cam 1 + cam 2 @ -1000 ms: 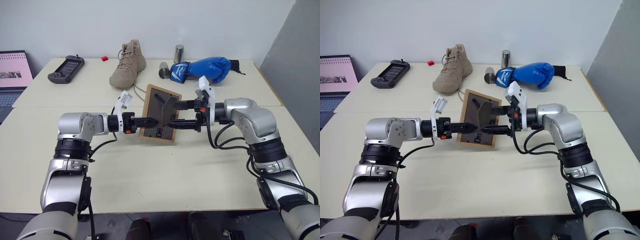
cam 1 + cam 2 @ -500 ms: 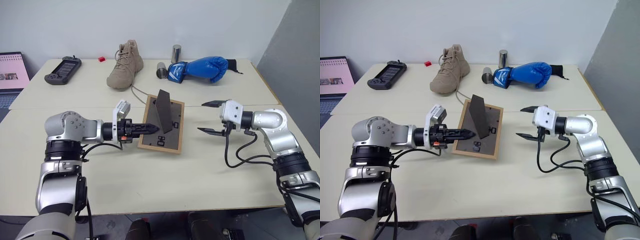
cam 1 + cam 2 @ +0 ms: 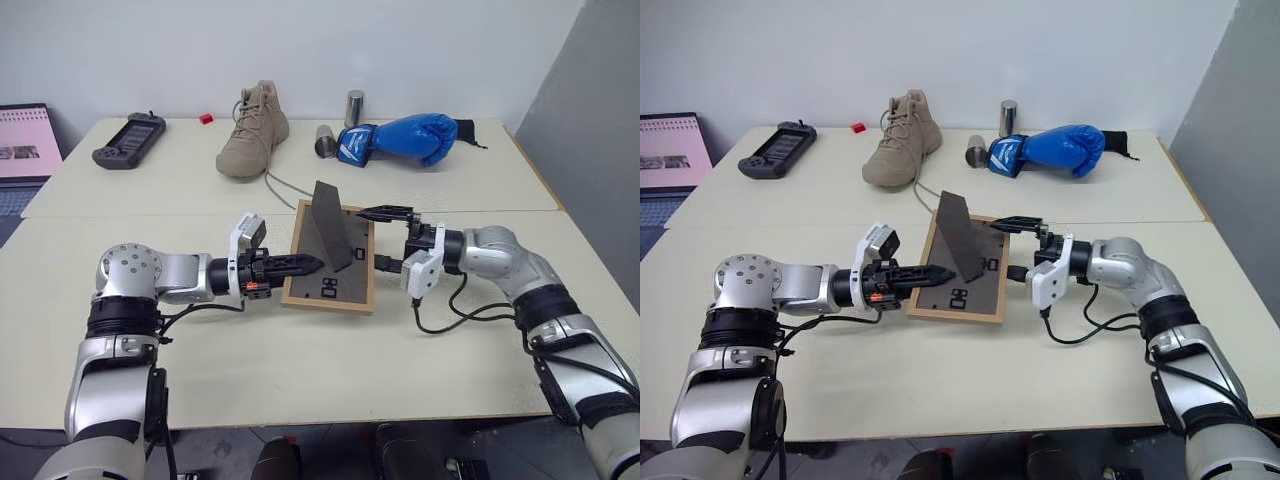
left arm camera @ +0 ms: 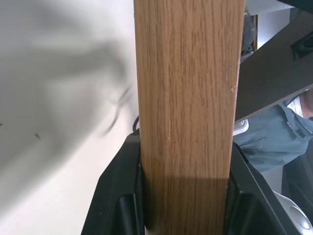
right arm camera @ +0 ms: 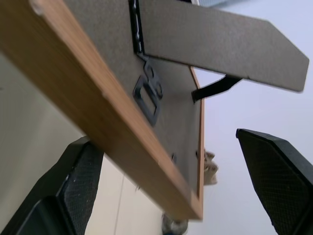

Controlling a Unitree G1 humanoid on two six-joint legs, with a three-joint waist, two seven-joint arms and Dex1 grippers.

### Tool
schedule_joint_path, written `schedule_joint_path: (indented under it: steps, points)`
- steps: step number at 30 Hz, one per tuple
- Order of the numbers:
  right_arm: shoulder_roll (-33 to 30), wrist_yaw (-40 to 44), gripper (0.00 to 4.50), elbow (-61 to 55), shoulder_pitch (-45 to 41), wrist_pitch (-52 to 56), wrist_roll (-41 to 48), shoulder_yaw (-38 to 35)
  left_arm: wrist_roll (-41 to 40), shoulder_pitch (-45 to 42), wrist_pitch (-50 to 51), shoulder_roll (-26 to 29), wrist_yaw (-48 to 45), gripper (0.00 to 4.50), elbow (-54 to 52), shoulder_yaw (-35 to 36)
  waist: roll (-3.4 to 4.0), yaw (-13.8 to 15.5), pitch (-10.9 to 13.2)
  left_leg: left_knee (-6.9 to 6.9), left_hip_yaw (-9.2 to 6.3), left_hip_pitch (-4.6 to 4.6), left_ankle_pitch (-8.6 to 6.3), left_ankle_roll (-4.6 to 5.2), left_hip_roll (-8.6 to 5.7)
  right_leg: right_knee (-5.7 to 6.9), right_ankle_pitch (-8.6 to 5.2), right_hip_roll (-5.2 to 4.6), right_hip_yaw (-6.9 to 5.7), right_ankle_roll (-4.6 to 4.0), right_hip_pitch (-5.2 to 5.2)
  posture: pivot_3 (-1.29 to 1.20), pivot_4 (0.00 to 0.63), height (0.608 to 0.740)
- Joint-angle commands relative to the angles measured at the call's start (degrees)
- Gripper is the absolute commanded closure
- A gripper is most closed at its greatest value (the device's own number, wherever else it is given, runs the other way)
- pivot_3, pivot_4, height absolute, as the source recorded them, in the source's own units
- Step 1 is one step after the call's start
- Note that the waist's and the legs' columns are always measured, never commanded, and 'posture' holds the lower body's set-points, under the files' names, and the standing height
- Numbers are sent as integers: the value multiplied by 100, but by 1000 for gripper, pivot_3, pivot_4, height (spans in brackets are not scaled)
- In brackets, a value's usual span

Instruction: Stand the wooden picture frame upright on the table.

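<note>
Wooden picture frame is held back-up between the two claws, its left rail pinched by the left claw just over the bench. The right claw stands wide open astride the frame's right rail, gripping nothing, with the unfolded stand just beyond its fingertips.

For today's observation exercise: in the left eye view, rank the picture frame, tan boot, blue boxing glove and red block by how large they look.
1. wooden picture frame, nearest the camera
2. blue boxing glove and tan boot: too alike to rank
3. red block
</note>
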Motion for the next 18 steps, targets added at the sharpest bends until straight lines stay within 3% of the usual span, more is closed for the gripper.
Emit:
schedule_joint_path:
  steps: [1,5,9,12,17,18]
  points:
    - [-32,-869,380,174,-313,-94,-612,144,-760,103,39,-111,544,3199,-258,138,0,2,0,0,-2,-1,3,-5,-2,-1,0,-1,-1,0,0,0,150,740]
    - [-112,-1436,1146,277,-404,-121,-956,287,-1081,215,39,-208,1008,3199,-305,308,0,2,0,-1,-3,-1,5,-9,-4,-1,0,-3,-1,0,2,0,150,740]
    - [-189,-1850,2274,371,-462,-152,-1178,465,-1419,271,-109,-307,1445,3199,-232,489,0,0,0,-1,-4,0,6,-9,-5,-1,0,-4,-2,0,3,0,150,740]
    - [-231,-2127,2720,352,-483,-221,-1241,523,-1640,348,-207,-339,1687,3199,-328,497,0,-1,0,-1,-4,-1,6,-10,-6,-1,0,-4,-1,0,3,0,150,740]
    - [-268,-2478,2882,278,-524,-256,-1331,610,-1880,517,-401,-350,2006,3199,-565,443,-1,-3,0,-1,-8,0,6,-10,-7,-2,0,-4,-2,0,6,0,150,740]
    - [-277,-2533,2884,270,-528,-240,-1348,628,-1819,575,-452,-364,2019,2855,-728,437,-1,-3,0,-1,-9,0,6,-10,-7,-2,0,-4,-2,0,6,0,150,740]
